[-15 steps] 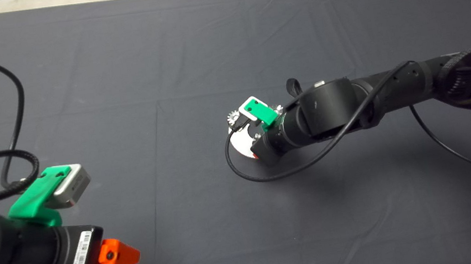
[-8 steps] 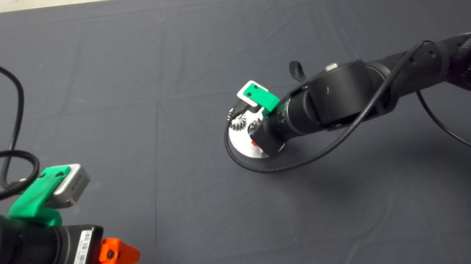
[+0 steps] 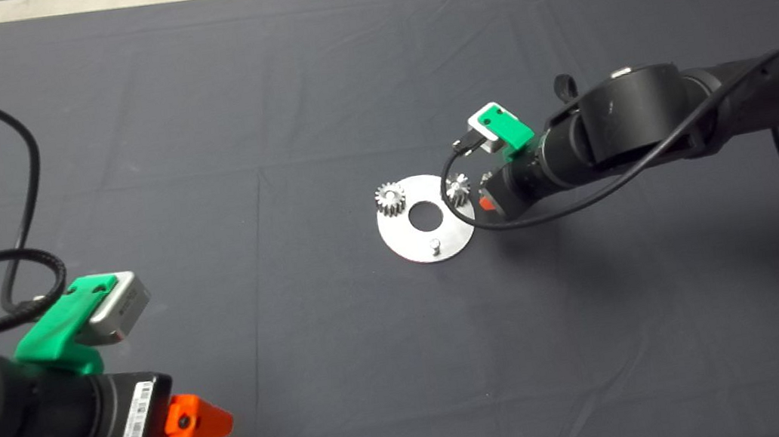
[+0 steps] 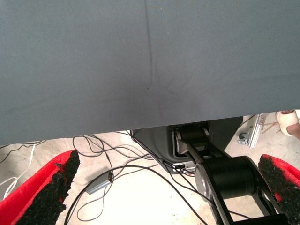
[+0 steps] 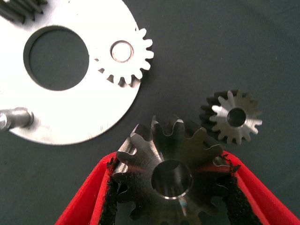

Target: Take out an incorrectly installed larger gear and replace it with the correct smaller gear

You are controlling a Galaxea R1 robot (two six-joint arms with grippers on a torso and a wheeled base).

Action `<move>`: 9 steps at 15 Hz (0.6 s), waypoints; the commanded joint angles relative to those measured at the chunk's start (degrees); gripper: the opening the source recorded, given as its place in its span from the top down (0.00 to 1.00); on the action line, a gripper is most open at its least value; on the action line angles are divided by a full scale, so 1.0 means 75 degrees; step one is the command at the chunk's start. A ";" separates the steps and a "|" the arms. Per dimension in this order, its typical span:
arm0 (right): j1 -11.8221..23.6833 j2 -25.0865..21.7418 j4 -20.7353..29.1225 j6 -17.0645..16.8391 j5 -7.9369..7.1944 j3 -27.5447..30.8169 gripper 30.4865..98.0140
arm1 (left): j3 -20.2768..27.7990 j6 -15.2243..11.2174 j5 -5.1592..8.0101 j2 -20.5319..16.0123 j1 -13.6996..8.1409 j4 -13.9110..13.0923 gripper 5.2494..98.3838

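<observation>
While our right gripper (image 5: pixel 171 187) pinches the larger gear (image 5: pixel 172 171) by its teeth just off the plate (image 5: pixel 70 112), it looks heavy, slick steel; left gripper (image 4: pixel 164 192) parked, fingers apart.

Two black cylindrical arms. Left gripper (image 3: pixel 224 422): orange-red wedge-shaped finger, green bracket carrying a silver wrist camera block (image 3: pixel 120 307), white barcode label (image 3: pixel 131 433) on the black wrist, looped black cables behind. Right gripper (image 3: pixel 484 199): red fingers (image 5: pixel 93 197) lined with rough black pads, green-and-white camera mount (image 3: pixel 496 126), black cable (image 3: pixel 584 195) draped along the arm.
</observation>
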 commanded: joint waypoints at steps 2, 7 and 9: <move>-0.0050 -0.0316 0.0090 0.0050 0.0102 0.0244 0.72 | 0.0134 -0.0026 0.0007 0.0001 -0.0087 -0.0123 0.01; -0.0554 -0.0430 0.0028 0.0003 0.0113 0.0316 0.72 | 0.0134 -0.0027 0.0019 -0.0011 -0.0087 -0.0123 0.01; -0.0583 -0.0421 0.0028 0.0003 0.0113 0.0307 0.72 | 0.0134 -0.0038 0.0019 -0.0004 -0.0087 -0.0123 0.01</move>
